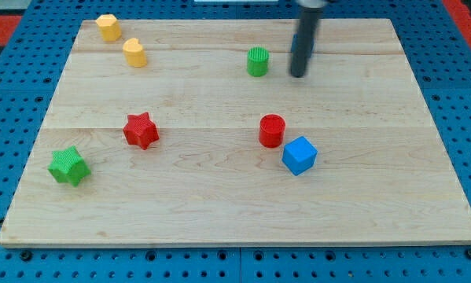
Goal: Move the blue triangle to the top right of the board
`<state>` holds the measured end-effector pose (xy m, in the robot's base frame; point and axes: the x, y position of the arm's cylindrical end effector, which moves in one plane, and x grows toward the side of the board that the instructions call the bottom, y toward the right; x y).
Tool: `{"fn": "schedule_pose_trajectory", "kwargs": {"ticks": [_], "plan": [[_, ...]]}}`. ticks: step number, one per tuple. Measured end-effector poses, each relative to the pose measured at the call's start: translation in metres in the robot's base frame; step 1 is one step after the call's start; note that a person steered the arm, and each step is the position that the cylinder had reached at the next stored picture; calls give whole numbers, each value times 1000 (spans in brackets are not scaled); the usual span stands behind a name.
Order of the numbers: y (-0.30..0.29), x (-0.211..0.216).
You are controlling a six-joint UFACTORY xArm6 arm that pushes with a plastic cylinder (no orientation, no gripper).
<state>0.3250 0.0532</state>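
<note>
1. Camera view, wooden board (219, 196): my tip (298, 75) stands at the far side, right of centre, just right of the green cylinder (257, 61) and not touching it
2. No fingers exist on this rod, so nothing is spread, pressed or pinched; it only pushes
3. Blue triangle: none can be made out; it may be hidden behind the rod, where a trace of blue shows, but I cannot tell
4. Blue cube (299, 155): right of centre, nearer, touching or just beside the red cylinder (272, 130)
5. Red star (141, 130) and green star (68, 166): left, well apart from the tip
6. Two yellow blocks (108, 27) (134, 53): far left
</note>
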Motion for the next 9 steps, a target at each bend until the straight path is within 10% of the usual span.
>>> {"fn": "schedule_pose_trajectory", "kwargs": {"ticks": [4,9], "plan": [[59,-91],[108,-70]]}}
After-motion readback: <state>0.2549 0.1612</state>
